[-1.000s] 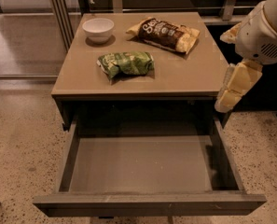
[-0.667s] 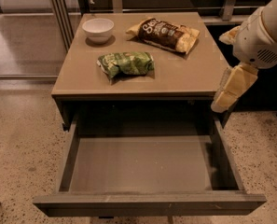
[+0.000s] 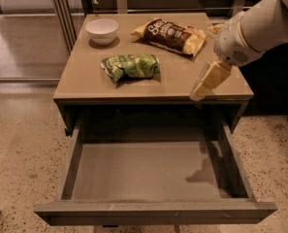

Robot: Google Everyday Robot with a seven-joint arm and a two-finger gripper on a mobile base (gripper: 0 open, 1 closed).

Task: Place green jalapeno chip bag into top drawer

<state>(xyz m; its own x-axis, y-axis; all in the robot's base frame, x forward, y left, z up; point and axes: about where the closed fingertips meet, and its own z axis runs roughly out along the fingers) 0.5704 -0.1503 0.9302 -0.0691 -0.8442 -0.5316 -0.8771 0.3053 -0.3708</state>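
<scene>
The green jalapeno chip bag [image 3: 130,66] lies flat on the tan table top [image 3: 85,81], left of centre. The top drawer [image 3: 148,171] is pulled wide open below the table's front edge and holds nothing. My gripper [image 3: 201,89] hangs from the white arm [image 3: 260,28] at the table's front right edge, above the drawer's right side, well to the right of the green bag and not touching it.
A white bowl [image 3: 102,30] stands at the table's back left. A larger dark brown and yellow chip bag [image 3: 172,34] lies at the back centre-right. Metal posts and a glass partition [image 3: 32,33] stand to the left; speckled floor surrounds the table.
My gripper has moved a little to the left, from beside the table's right edge to over its front right corner. The bags, bowl and drawer have not moved.
</scene>
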